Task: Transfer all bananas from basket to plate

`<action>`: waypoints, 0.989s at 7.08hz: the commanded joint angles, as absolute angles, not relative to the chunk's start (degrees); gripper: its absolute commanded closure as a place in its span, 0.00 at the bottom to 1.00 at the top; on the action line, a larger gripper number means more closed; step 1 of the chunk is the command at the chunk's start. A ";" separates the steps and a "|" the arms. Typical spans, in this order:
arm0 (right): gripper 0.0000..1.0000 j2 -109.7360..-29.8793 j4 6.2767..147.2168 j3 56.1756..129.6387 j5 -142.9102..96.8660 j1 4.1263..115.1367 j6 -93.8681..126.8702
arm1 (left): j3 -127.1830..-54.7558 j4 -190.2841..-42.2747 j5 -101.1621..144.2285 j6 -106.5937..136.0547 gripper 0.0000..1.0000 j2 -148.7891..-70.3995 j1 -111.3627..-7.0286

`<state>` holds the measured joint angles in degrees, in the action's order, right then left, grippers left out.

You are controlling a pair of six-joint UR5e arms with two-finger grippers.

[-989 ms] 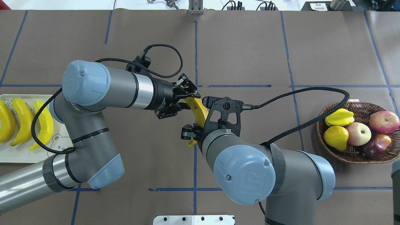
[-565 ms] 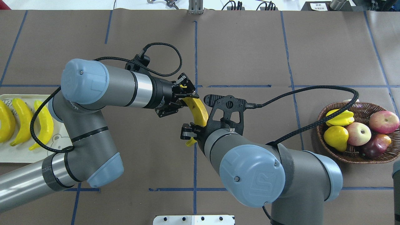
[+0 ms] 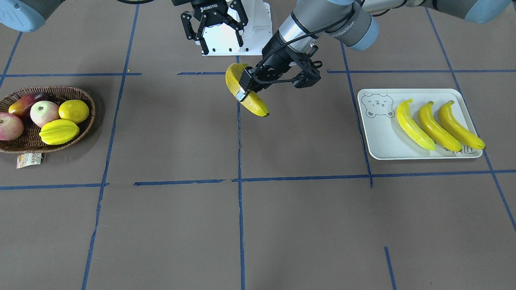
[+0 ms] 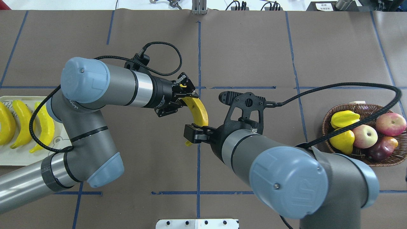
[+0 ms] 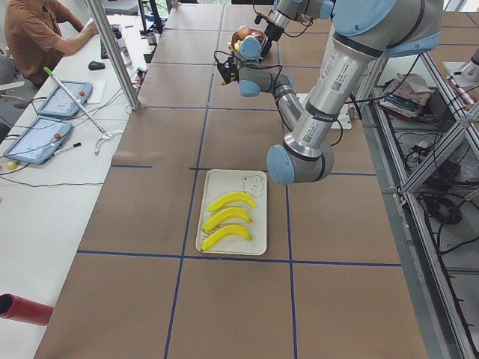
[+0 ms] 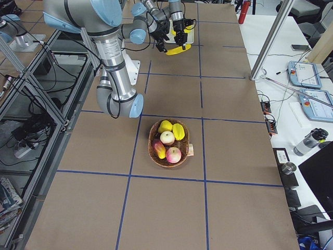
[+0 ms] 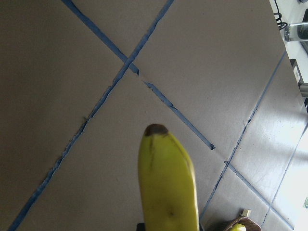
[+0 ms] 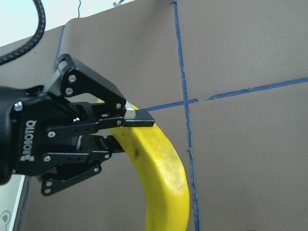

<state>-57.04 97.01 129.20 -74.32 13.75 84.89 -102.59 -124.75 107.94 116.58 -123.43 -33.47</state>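
One banana (image 3: 246, 96) hangs above the table's middle, with my left gripper (image 3: 246, 85) shut on its upper half; the right wrist view shows that left gripper (image 8: 120, 132) clamped across the banana (image 8: 163, 178). My right gripper (image 3: 222, 47) stands open behind it, apart from the fruit, and only one of its fingers (image 4: 191, 133) shows from overhead. Three bananas (image 3: 437, 125) lie side by side on the white plate (image 3: 379, 137). The wicker basket (image 3: 88, 121) holds no banana that I can see.
In the basket lie a lemon (image 3: 73, 111), a starfruit (image 3: 59, 131), two apples and a dark red fruit, with a paper tag (image 3: 28, 160) at its rim. Blue tape lines cross the brown table cover. A person sits at a side desk (image 5: 34, 37).
My right wrist has risen, away from the banana. The left gripper, still holding the banana, has shifted slightly left.
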 commanded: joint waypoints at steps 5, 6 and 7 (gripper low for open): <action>0.00 -68.36 97.90 137.81 -81.83 21.25 77.90 | -104.33 -105.56 114.96 87.21 1.00 -109.20 -42.87; 0.00 -69.94 98.00 137.38 -82.17 23.79 74.39 | -104.24 -105.90 117.48 82.92 1.00 -105.77 -45.85; 0.00 -72.66 98.43 137.11 -85.57 29.21 67.22 | -104.06 -106.08 120.29 77.14 1.00 -101.99 -49.79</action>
<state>-69.82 97.98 137.46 -82.80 23.98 74.25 -104.19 -105.88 117.30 83.38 -106.54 -45.58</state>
